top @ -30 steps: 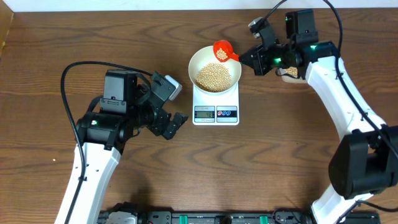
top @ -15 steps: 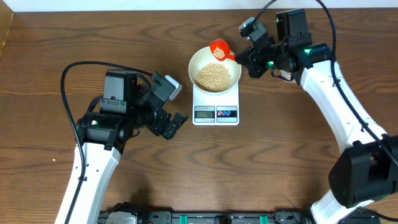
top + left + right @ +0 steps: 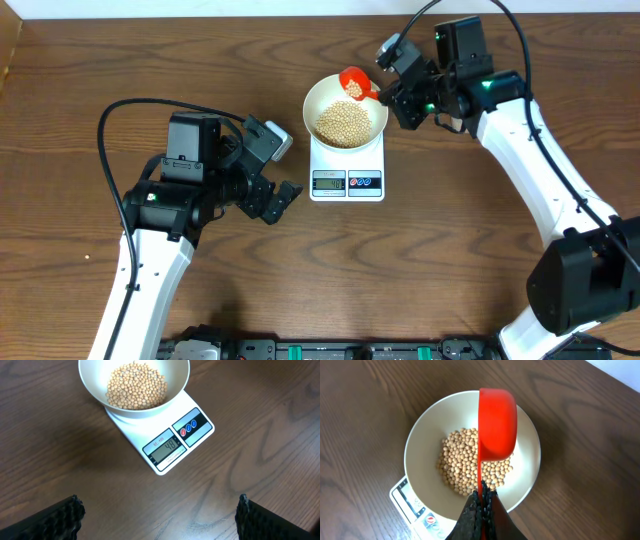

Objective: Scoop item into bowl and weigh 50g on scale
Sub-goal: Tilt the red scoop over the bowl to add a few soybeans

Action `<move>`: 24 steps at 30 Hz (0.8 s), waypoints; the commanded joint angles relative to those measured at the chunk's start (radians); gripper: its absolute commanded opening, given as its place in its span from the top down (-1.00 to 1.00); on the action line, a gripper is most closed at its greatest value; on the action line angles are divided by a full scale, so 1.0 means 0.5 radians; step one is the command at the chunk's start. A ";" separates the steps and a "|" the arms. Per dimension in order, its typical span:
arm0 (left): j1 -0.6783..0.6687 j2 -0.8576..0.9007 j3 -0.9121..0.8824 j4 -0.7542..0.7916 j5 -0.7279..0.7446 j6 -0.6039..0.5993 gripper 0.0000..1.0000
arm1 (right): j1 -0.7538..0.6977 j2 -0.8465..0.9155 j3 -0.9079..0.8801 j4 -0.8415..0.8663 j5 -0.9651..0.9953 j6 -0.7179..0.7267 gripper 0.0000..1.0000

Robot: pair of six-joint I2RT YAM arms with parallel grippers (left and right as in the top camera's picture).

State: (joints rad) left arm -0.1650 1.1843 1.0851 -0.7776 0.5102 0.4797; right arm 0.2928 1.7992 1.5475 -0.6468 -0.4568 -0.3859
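A white bowl (image 3: 320, 92) of tan beans (image 3: 343, 122) stands on the small white scale (image 3: 347, 170). In the left wrist view the bowl (image 3: 95, 387), the beans (image 3: 136, 385) and the scale (image 3: 172, 445) show; its display reads 48. My right gripper (image 3: 388, 92) is shut on the handle of a red scoop (image 3: 357, 82), tilted on its side over the bowl's far right rim. In the right wrist view the scoop (image 3: 496, 422) hangs over the beans (image 3: 462, 467), held by the gripper (image 3: 482, 497). My left gripper (image 3: 282, 198) is open and empty, left of the scale.
The brown wooden table (image 3: 450, 250) surrounds the scale. A pale object (image 3: 466, 118) is partly hidden behind my right arm at the back right. The left arm's body (image 3: 190, 185) sits left of the scale.
My right gripper has turned with the red scoop, tilting it. The left arm has not moved.
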 commanded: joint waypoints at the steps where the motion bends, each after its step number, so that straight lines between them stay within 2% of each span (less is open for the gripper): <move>1: -0.004 0.011 0.048 0.001 -0.011 0.035 -0.97 | 0.020 -0.042 0.008 0.001 0.030 -0.071 0.98; 13: -0.004 0.011 0.048 0.001 -0.011 0.034 -0.97 | 0.018 -0.041 0.008 0.006 0.007 -0.056 0.98; 24: -0.004 0.011 0.048 0.001 -0.011 0.035 -0.97 | -0.011 -0.041 0.008 0.085 -0.216 0.114 0.98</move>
State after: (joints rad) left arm -0.1650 1.1843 1.0851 -0.7776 0.5102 0.4797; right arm 0.2939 1.7992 1.5475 -0.6106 -0.5106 -0.3717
